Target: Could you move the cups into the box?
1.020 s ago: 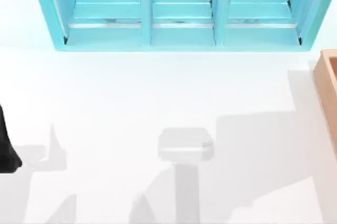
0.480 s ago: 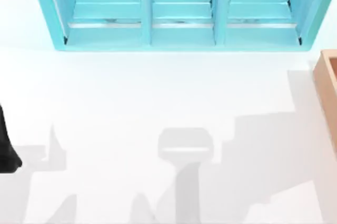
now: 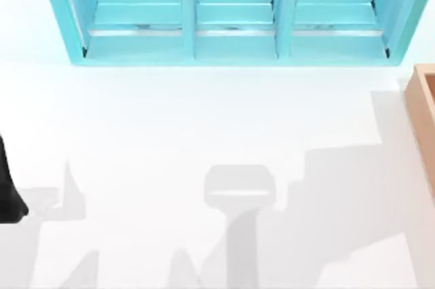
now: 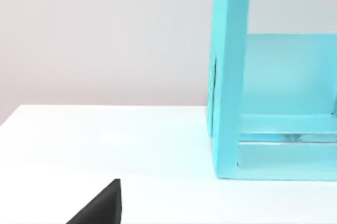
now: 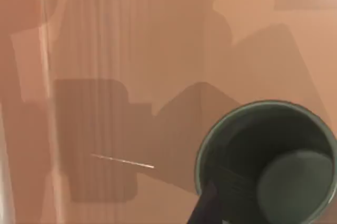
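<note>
In the right wrist view a dark olive-green cup (image 5: pixel 266 163) stands mouth-up over the tan floor of the box (image 5: pixel 131 50). My right gripper (image 5: pixel 213 195) is at the cup's rim, and one dark finger (image 5: pixel 206 207) lies across that rim, so it looks shut on the cup. From above, the box (image 3: pixel 423 115) shows as a tan wall at the table's right edge. My left arm (image 3: pixel 8 197) stays parked at the table's left edge, far from the box.
A big turquoise shelf cabinet (image 3: pixel 231 17) spans the back of the white table (image 3: pixel 204 119); its side wall (image 4: pixel 229 76) stands close in the left wrist view. Arm shadows lie across the table's front half.
The right arm's shadow on the table shifted to the right a second ago and has since nearly held still. The left arm has not moved.
</note>
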Robot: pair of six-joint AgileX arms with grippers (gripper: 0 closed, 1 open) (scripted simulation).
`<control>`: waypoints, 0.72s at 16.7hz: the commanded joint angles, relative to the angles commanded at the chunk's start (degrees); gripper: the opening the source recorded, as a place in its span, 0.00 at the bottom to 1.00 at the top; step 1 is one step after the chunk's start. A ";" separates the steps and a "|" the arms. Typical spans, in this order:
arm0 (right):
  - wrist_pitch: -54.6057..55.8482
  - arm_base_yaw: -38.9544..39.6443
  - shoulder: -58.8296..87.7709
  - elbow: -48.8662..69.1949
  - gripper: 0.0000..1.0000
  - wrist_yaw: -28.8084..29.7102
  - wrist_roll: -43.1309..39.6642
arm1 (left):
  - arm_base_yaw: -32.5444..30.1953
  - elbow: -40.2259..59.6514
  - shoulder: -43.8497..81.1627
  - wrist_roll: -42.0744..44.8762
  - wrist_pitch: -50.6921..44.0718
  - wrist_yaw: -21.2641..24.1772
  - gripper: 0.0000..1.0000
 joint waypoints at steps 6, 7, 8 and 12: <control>0.00 0.00 0.00 0.00 1.00 0.00 0.00 | 0.00 0.00 0.00 0.00 0.00 0.00 1.00; 0.00 0.00 0.00 0.00 1.00 0.00 0.00 | 0.00 0.00 0.00 0.00 0.00 0.00 1.00; 0.00 0.00 0.00 0.00 1.00 0.00 0.00 | 0.00 0.00 0.00 0.00 0.00 0.00 1.00; -0.01 0.10 -0.03 0.01 1.00 0.00 0.00 | 0.00 0.00 0.00 0.00 0.00 0.00 1.00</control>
